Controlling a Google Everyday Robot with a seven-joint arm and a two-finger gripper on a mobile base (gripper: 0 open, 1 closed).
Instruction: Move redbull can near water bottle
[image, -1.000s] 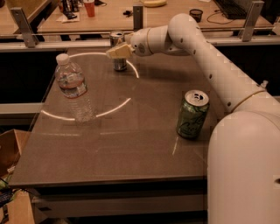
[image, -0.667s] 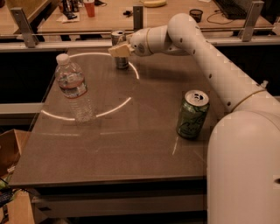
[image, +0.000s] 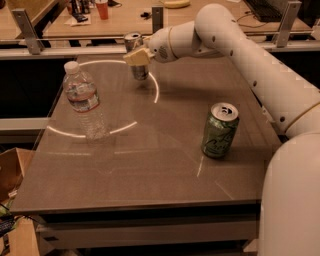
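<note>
The redbull can (image: 139, 71), slim and silver-grey, stands at the far edge of the table, left of middle. My gripper (image: 138, 56) reaches in from the right and is shut on the can's upper half, with a tan finger (image: 134, 56) across its front. The can's base looks to be on the table or just above it. The water bottle (image: 85, 102), clear with a white cap, stands upright near the table's left edge, well apart from the can, nearer to me and to its left.
A wider green can (image: 219, 131) stands upright on the right side of the brown table (image: 150, 175). A railing and a desk with clutter lie behind the far edge. My white arm spans the right side. A cardboard box (image: 10, 170) sits at the lower left.
My arm has shifted to the right. My gripper stays at the redbull can at the far edge, perhaps a touch higher. The bottle and the green can are where they were.
</note>
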